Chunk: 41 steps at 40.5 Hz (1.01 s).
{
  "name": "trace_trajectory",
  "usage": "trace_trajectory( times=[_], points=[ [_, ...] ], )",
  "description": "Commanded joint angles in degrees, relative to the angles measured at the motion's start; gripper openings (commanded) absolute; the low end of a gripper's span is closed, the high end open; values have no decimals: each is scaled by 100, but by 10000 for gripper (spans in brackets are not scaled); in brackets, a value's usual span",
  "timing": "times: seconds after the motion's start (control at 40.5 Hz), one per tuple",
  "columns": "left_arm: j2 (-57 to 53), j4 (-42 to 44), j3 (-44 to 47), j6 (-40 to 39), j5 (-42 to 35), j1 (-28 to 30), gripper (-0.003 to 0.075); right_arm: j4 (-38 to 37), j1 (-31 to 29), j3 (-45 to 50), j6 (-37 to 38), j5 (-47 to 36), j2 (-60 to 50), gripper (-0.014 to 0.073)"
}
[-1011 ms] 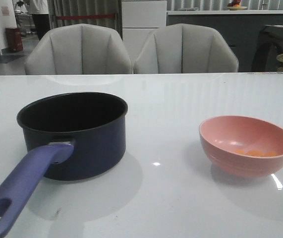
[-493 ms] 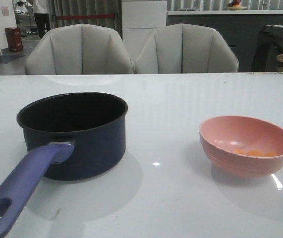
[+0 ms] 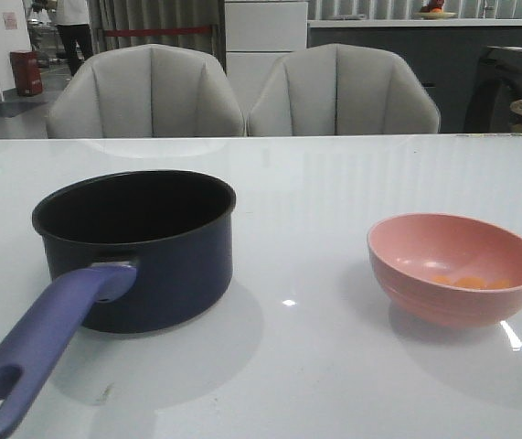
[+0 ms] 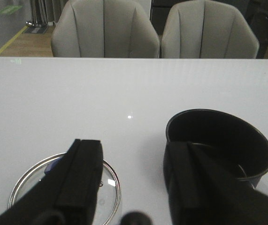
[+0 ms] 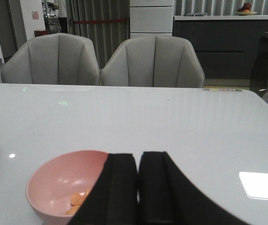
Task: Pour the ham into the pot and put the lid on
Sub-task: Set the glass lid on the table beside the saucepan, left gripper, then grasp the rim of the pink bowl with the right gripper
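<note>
Right of the saucepan, ham slices sit in the pink bowl (lid left); left gripper gapes, right gripper nearly closed, empty.

Glossy white table, two grey upholstered chairs behind, dark counter, white cabinet

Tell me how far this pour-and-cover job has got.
Nothing is done yet. The ham sits in the pink bowl, the pot is empty, and the lid lies on the table beside it. Nothing is in hand: the left gripper is open, the right gripper nearly closed and empty. Pouring and covering remain.
</note>
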Motion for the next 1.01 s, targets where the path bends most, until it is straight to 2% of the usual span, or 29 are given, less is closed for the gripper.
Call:
trace_trajectory(
  times=[0.0,0.123,0.296,0.469,0.765,0.839,0.987],
  points=[
    [-81,-44,-127,-25,-555,-40,353,-48,-20,59,1,-476,-107,160],
    [-105,-44,-127,-25,-578,-67,353,-48,-20,59,1,-522,-107,160],
    [-105,5,-127,-25,-706,-92,353,-57,-20,-6,-19,-1078,-103,160],
    [-105,159,-127,-25,-720,-92,353,-57,-20,-721,-17,-418,383,160],
    [-105,173,-53,-25,-854,-92,353,-63,-20,-2294,-22,1068,2472,160],
    [-105,173,4,-25,-960,-92,353,-63,-20,-2452,-22,1368,2838,160],
    [-105,173,15,-25,-1000,-92,353,35,-20,-2430,-6,1354,3277,160]
  ],
)
